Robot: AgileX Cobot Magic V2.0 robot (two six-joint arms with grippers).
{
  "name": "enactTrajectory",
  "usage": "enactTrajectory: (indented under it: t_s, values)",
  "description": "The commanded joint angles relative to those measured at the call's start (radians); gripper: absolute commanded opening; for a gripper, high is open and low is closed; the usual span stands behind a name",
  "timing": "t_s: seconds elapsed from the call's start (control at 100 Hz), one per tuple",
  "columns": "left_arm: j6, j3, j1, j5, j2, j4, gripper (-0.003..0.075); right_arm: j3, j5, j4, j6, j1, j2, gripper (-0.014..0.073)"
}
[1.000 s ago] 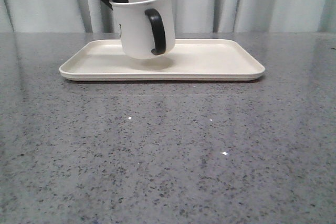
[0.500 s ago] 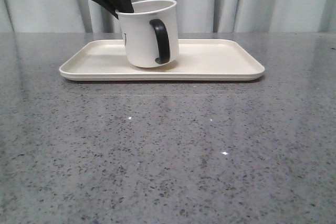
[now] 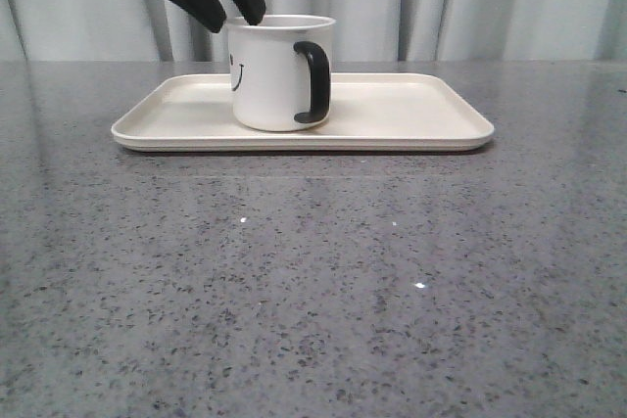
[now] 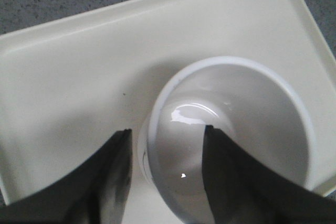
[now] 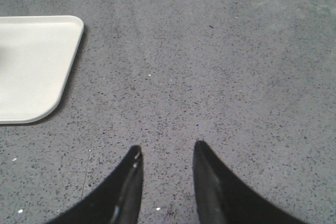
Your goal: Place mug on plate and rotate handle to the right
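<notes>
The mug [image 3: 279,72] stands upright on the plate [image 3: 411,115]. The left gripper [image 4: 163,145] is spread astride the rim; lift straight up, touching nothing. The handle [image 3: 313,82] already points right. The right gripper [image 5: 165,156] is spread.

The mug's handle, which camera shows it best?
The front view. There the black handle shows whole on the side of the mug, which stands on the plate. The left wrist view looks down into the mug and shows no handle. The right wrist view shows only a plate corner and table.
</notes>
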Motion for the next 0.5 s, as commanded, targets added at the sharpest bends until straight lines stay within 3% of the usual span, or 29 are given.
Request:
enactTrajectory:
  t_s: [0.0,0.17,0.35,0.49]
  values:
    - [0.015,-0.034,-0.008,-0.065,-0.096,-0.027,0.0316,-0.067,-0.044,-0.001,0.003,0.029,0.043,0.0258]
    - [0.017,-0.028,-0.008,-0.056,-0.169,-0.002,0.0316,-0.153,0.012,-0.002,0.002,0.116,0.156,0.0265]
    - [0.019,0.027,-0.008,-0.050,-0.258,0.032,0.0316,-0.286,0.075,-0.001,0.002,0.198,0.312,0.0384]
    - [0.019,0.109,-0.008,-0.055,-0.336,0.057,0.0316,-0.407,0.103,-0.001,0.002,0.266,0.436,0.0383]
